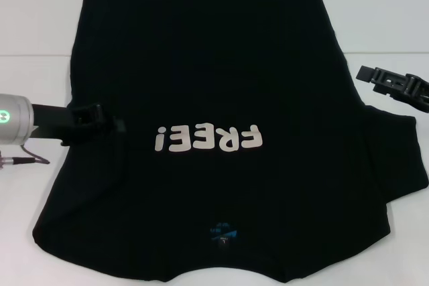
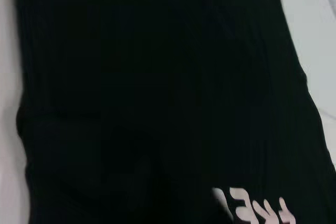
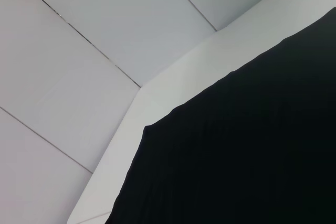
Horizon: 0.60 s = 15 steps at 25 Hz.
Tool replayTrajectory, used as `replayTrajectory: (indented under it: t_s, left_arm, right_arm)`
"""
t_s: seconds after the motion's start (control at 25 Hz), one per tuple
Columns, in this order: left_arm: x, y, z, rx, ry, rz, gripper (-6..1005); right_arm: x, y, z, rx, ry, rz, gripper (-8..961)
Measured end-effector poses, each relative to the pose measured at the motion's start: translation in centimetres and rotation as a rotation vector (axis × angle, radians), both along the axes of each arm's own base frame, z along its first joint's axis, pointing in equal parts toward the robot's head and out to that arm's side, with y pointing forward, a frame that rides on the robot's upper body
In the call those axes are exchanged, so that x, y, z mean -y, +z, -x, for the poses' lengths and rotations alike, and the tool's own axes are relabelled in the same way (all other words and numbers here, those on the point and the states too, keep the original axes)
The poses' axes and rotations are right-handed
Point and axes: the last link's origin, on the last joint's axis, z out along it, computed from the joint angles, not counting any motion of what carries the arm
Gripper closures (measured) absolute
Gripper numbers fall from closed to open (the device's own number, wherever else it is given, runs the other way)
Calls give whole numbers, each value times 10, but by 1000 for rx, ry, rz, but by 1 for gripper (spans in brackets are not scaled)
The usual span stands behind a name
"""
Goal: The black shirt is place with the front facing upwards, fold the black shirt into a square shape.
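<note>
The black shirt [image 1: 214,65] lies flat on the white table [image 1: 40,18], front up. Its pale "FREE!" lettering [image 1: 208,140] reads upside down to me, and the blue neck label [image 1: 223,232] is near the front edge. The right sleeve [image 1: 402,159] sticks out sideways. My left gripper [image 1: 110,124] sits low over the shirt's left edge, level with the lettering. My right gripper [image 1: 367,73] hovers over bare table just beyond the shirt's right edge. The left wrist view is filled with the shirt [image 2: 157,77] and part of the lettering [image 2: 252,208]. The right wrist view shows a shirt edge [image 3: 252,145].
The white table [image 3: 173,82] shows around the shirt on the left, right and far sides. A wall of pale panels [image 3: 105,24] stands beyond the table's far edge. The shirt's neck end points toward the near table edge.
</note>
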Motion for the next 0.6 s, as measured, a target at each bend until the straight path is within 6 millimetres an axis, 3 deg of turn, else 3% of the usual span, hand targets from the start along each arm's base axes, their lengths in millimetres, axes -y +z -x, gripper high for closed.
replayTrajectory:
  t_s: [0.2,0.36,0.6]
  left_arm:
    - [10,13,-11,22,-207,10,955]
    - [39,27,-14,90,-495,-45,820]
    - [59,33,11,66,-477,-74,558]
  right_arm:
    - [1,2,-1,6,0,-1,165]
    - [2,6,-1,20,30,17,165]
    - [12,34,-3,83,114,102,165]
